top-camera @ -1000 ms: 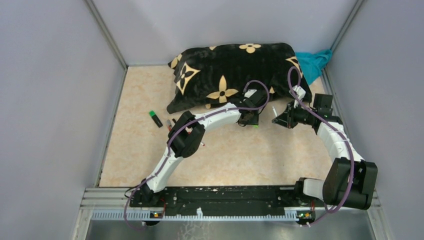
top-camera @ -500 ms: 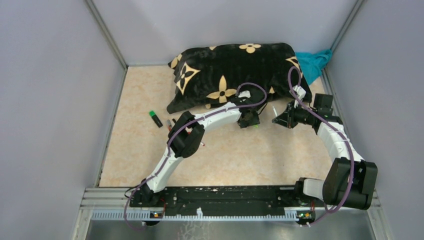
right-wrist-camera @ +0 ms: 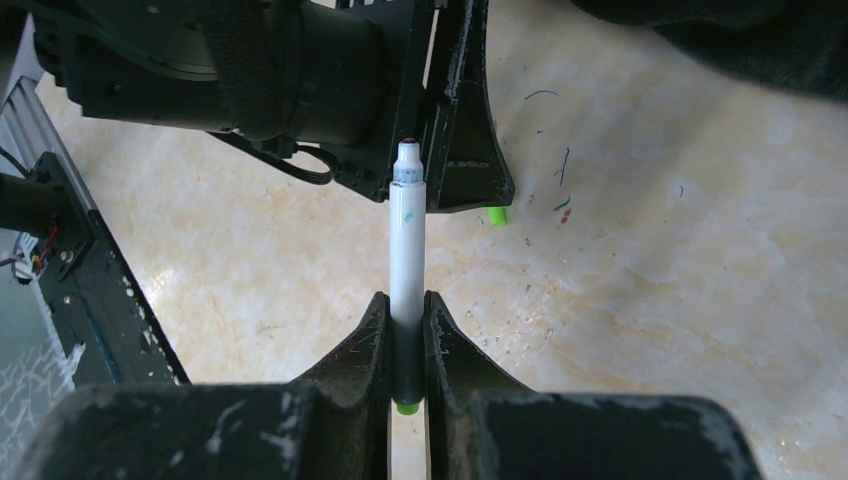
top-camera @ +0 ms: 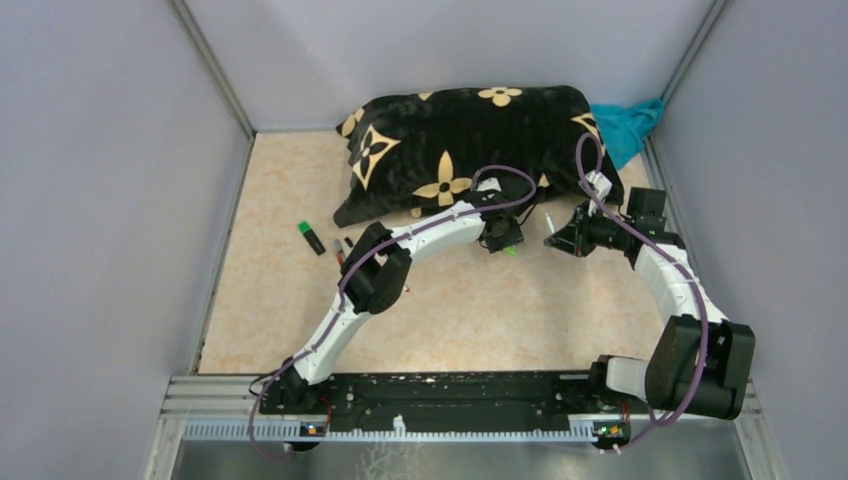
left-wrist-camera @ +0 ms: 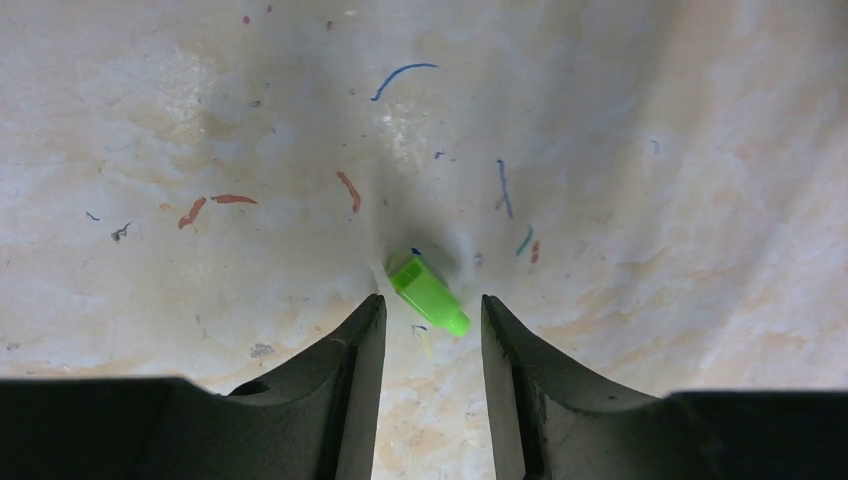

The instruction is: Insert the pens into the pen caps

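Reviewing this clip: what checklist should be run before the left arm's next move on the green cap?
1. Is the green cap lined up with the gap of the left end effector: ok.
2. Jaws open wider than the cap: ok.
3. Cap gripped: not ok, it lies loose and skewed on the table.
4. Is the white pen clamped in the right end effector: ok.
5. Pen tip sticking out free: ok.
6. Direction of cap's open end: cannot tell.

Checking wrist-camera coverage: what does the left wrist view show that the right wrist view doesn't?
Left wrist only: clear gaps between the open left gripper and the green cap it straddles. Right wrist only: the right gripper shut on a white pen. Both: the green cap lying on the ink-marked table.
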Controlling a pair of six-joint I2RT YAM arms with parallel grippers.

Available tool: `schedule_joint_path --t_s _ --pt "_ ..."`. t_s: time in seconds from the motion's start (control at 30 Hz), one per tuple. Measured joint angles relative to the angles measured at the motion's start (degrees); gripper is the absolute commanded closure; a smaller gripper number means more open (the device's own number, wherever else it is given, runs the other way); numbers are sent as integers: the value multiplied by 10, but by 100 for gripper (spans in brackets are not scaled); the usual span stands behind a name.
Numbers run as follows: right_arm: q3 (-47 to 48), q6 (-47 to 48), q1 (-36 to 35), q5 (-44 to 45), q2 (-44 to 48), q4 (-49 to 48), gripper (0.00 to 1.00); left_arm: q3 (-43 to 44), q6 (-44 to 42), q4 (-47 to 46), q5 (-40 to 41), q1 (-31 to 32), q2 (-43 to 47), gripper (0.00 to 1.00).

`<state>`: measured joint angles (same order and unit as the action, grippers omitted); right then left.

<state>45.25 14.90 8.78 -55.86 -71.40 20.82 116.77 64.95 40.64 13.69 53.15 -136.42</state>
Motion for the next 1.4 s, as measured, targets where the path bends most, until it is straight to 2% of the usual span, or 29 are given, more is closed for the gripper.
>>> schedule_joint_path --t_s 0.33,0.53,0.77,0.9,1.13,1.4 --pt "-6 0 0 -2 1 -1 100 7 4 10 -7 -5 -14 62" --pt "-6 0 0 -4 1 -1 100 16 -7 13 -14 -5 -21 74" --pt "-6 0 0 -4 1 -1 100 17 -54 6 -17 -5 -23 76" --pt "-6 0 0 -4 1 -1 100 11 -110 -8 -15 -5 -20 80" --pt "-6 0 0 -8 1 -1 100 -83 -214 -34 15 -5 38 80" --pt "-6 0 2 -11 1 -1 100 -261 -306 -64 21 -8 154 80"
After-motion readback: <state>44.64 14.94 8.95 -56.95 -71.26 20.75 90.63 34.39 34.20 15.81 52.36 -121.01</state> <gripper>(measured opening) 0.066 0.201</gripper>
